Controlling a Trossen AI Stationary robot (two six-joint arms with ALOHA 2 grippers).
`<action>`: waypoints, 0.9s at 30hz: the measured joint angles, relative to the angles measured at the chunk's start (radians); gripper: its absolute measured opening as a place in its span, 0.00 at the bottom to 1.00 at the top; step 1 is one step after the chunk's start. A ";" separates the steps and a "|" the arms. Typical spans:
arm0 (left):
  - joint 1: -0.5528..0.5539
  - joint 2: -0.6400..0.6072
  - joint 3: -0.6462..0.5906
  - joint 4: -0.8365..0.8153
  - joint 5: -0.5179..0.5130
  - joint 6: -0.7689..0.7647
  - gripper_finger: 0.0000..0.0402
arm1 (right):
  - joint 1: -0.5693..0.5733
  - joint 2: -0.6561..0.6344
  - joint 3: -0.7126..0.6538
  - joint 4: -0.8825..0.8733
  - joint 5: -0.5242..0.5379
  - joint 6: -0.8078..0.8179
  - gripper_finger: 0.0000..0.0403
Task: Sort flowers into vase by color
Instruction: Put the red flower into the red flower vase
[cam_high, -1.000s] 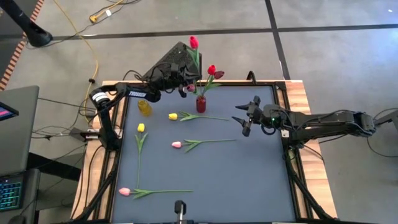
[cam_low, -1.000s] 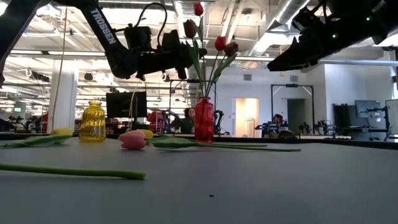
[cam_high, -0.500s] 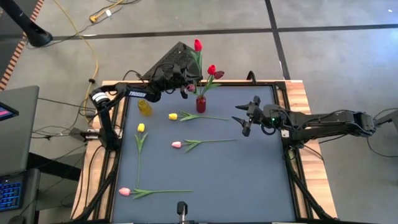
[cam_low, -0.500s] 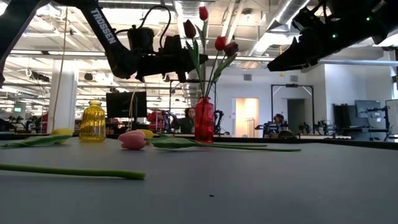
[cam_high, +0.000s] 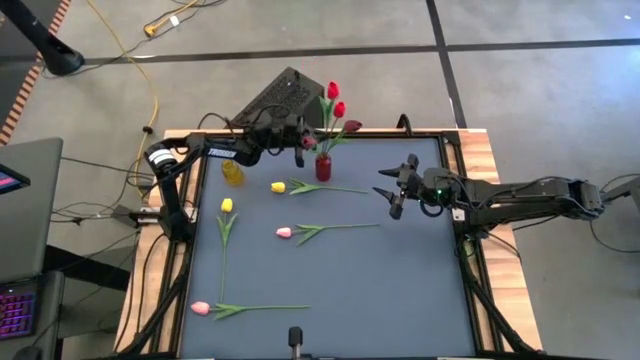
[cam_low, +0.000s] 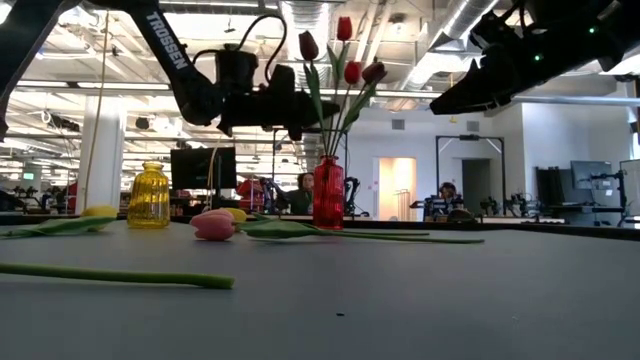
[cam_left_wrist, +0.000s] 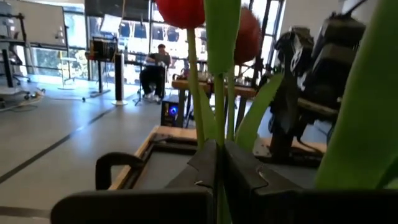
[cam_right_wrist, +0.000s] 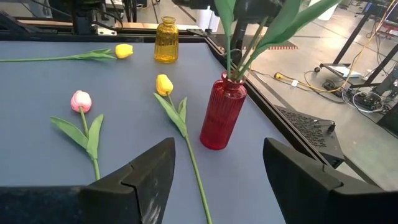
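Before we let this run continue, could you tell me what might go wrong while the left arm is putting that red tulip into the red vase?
1. The left gripper is shut on the red tulip above the narrow red vase; a sideways pull could tip the vase.
2. Three tulips already crowd the neck, so one may be dragged out.
3. The yellow tulip lies close beside the vase and could be knocked. The right gripper waits open, apart.

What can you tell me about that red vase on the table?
The red vase is a small ribbed bottle, seemingly translucent glass, with a narrow neck. It stands upright near the far edge of the grey table, to the right of a yellow vase. Several red and maroon tulips rise from its mouth. The left pincer, above it, is shut on one stem. A yellow tulip lies close beside its base.
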 joint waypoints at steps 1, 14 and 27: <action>0.000 0.000 0.000 -0.010 0.003 0.014 0.00 | 0.000 0.000 0.000 0.000 0.000 0.000 0.67; 0.000 0.000 0.000 -0.103 0.005 0.081 0.00 | 0.000 0.000 0.000 0.000 0.000 0.000 0.67; 0.002 0.000 0.000 -0.118 0.006 0.065 0.05 | 0.000 0.000 0.000 0.000 0.000 0.000 0.67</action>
